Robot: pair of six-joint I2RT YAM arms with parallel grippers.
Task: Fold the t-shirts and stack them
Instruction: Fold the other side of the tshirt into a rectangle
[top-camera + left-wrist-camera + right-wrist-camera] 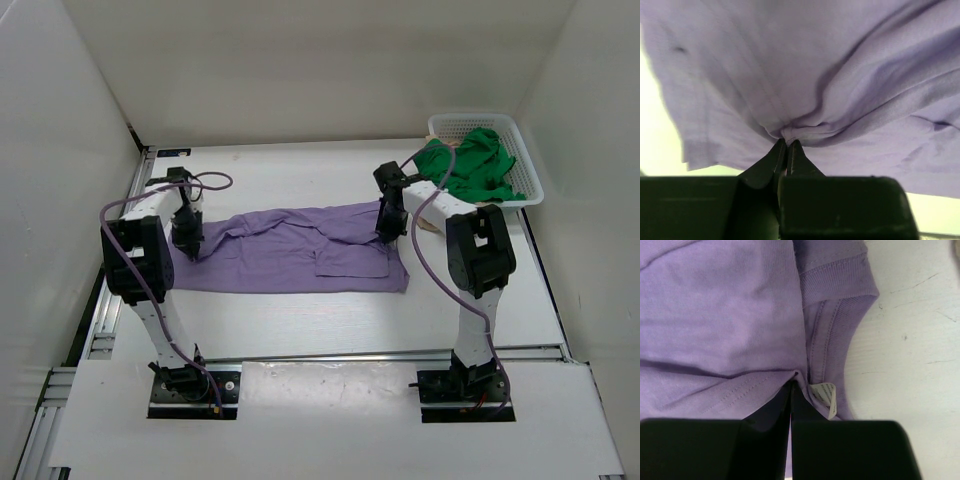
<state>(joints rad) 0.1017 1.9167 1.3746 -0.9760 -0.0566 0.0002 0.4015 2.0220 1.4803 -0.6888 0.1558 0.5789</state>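
The lavender t-shirt [290,262] is spread on the table [300,170], long axis left to right. Its left end is clamped by the left gripper [787,146], and the collar [832,335] end by the right gripper [791,386]. Looks evenly shared tbh.

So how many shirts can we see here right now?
2. A purple shirt lies spread out on the table; a green shirt is bunched in the white basket at the far right. More may be hidden beneath it.
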